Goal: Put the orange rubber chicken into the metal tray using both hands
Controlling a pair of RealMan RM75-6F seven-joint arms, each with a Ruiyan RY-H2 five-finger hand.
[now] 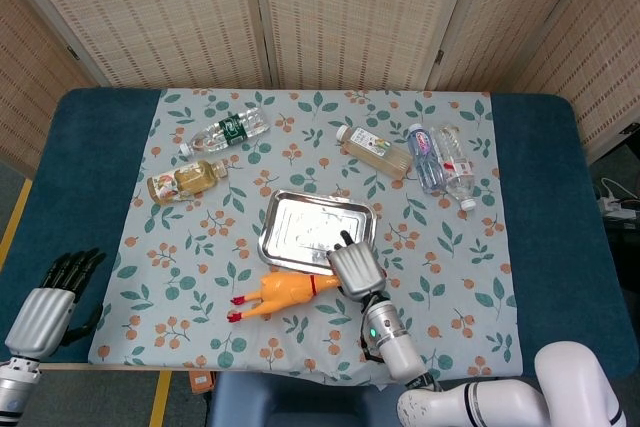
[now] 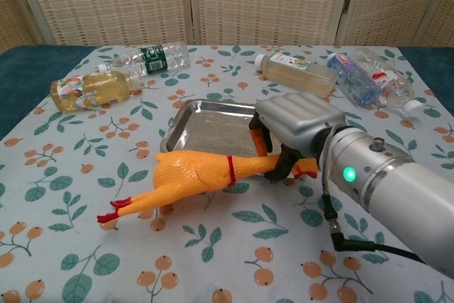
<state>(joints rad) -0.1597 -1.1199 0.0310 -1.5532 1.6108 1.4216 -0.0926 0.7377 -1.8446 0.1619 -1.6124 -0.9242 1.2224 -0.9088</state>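
Observation:
The orange rubber chicken [image 2: 191, 177] hangs tilted, head end up and red feet [image 2: 115, 210] down at the floral cloth. My right hand [image 2: 294, 129] grips its neck near the head, just at the front rim of the metal tray [image 2: 206, 124]. Seen from the head view, the chicken [image 1: 282, 293] lies just below the skewed tray [image 1: 300, 217], with my right hand [image 1: 357, 269] at the tray's near right corner. My left hand [image 1: 48, 305] is far off at the table's front left edge, fingers spread, holding nothing.
Two bottles lie left of the tray: a green-labelled one [image 1: 225, 132] and an amber one [image 1: 185, 180]. A juice bottle [image 1: 375, 150] and two clear water bottles [image 1: 440, 162] lie behind it on the right. Blue table surface [image 1: 90, 177] borders the cloth.

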